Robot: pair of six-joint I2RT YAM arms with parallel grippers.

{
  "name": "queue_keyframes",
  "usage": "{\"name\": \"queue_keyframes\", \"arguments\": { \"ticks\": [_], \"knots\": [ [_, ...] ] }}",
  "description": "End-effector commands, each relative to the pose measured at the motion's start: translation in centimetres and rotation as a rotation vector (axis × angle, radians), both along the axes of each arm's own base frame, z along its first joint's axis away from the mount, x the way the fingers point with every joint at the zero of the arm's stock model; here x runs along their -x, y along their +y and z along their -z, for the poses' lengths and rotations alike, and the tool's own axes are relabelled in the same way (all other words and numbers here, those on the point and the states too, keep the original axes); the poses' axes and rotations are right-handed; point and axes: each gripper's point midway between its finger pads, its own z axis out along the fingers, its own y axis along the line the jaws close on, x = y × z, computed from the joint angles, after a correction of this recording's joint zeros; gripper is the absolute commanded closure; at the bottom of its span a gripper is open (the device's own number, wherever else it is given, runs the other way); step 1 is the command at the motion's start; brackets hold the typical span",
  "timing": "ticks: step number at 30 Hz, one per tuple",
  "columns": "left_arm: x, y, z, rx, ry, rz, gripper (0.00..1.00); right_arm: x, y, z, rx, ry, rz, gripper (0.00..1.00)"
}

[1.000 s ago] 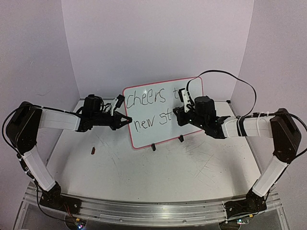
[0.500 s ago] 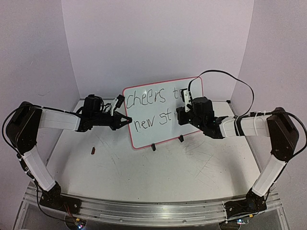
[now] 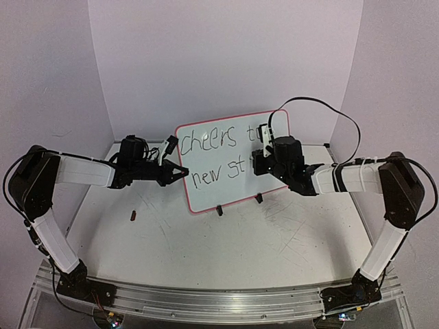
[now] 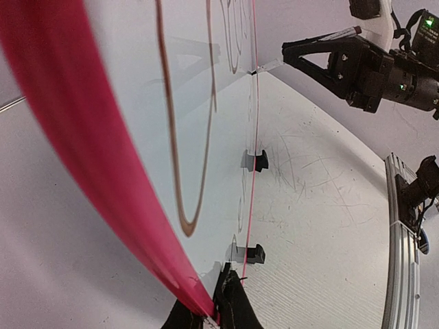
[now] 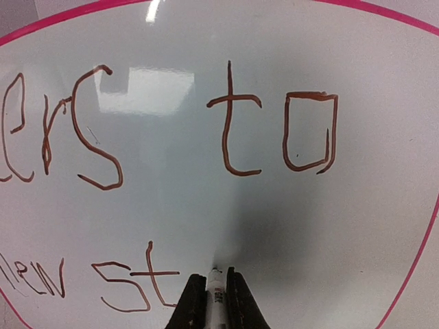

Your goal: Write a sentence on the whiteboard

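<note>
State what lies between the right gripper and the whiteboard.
A marker clamped in the right gripper, tip at the whiteboard; the right wrist view shows it.

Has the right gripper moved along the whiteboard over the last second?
Yes, slightly. In the top view the right gripper, holding the marker, has crept up and right, away from the right clip foot of the whiteboard.

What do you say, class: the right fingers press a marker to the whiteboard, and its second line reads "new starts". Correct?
Not quite. The right fingers press the marker to the whiteboard, but the second line reads only "new st", as the right wrist view shows.
</note>
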Motion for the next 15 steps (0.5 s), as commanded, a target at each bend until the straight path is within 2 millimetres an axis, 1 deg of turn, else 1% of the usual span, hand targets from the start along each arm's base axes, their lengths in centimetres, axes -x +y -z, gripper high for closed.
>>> {"name": "queue_keyframes", "arguments": {
  "ticks": [1,11,15],
  "knots": [
    [-3.4,1.7,-0.2,-0.109,-0.131,-0.121,1.00,-0.3,1.4,-0.8,-0.039,-0.012,-0.048,1.00],
    [-3.4,1.7,-0.2,-0.108,-0.131,-0.120,1.00,1.0,1.1,2.3,-0.024,0.077,-0.072,1.00],
    [-3.3,1.7,-0.2,-0.108,-0.130,-0.119,1.00,1.3,0.7,3.3,-0.009,0.101,-0.059,1.00]
  ]
}}
